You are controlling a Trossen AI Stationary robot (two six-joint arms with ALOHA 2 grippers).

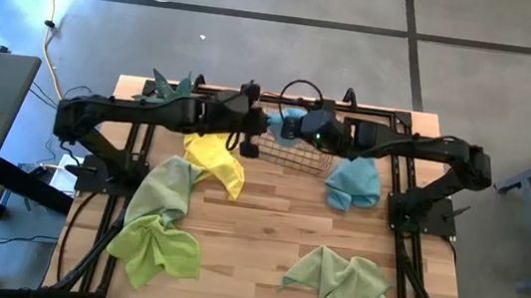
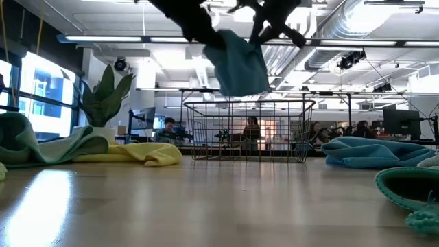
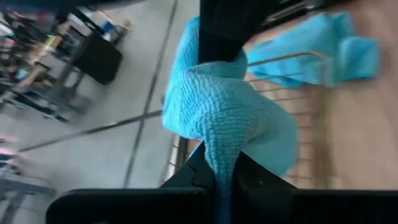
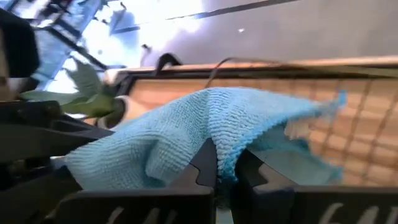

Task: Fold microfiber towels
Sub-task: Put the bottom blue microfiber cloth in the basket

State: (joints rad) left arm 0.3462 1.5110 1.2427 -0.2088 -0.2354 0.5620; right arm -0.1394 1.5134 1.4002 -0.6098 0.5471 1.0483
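Note:
A light blue microfiber towel [image 2: 237,63] hangs bunched in the air above a wire basket [image 2: 248,130] at the table's far middle. My left gripper [image 1: 266,125] and my right gripper [image 1: 294,127] meet close together over the basket, both shut on this towel. More towels lie flat and crumpled on the table: a yellow one [image 1: 215,158], a second light blue one [image 1: 354,184], a sage one [image 1: 167,188], a lime one [image 1: 156,247] and a pale green one [image 1: 340,283]. My left gripper pinches a gathered part of the blue towel [image 3: 219,158] between its two fingers [image 3: 255,180]. The cloth bulges out ahead of the fingers, slack and clear of the table. One layer or several, I cannot tell. My right gripper pinches an edge of the same towel [image 4: 225,155] between its two fingers [image 4: 202,168]. The cloth spreads out ahead of the fingers, lifted above the basket. It hangs slack between the two grippers.
A green potted plant [image 1: 167,88] stands at the far left corner. The wire basket [image 1: 293,154] sits right below the grippers. Bare wood [image 1: 266,229] lies in the table's middle and near part, between the towels.

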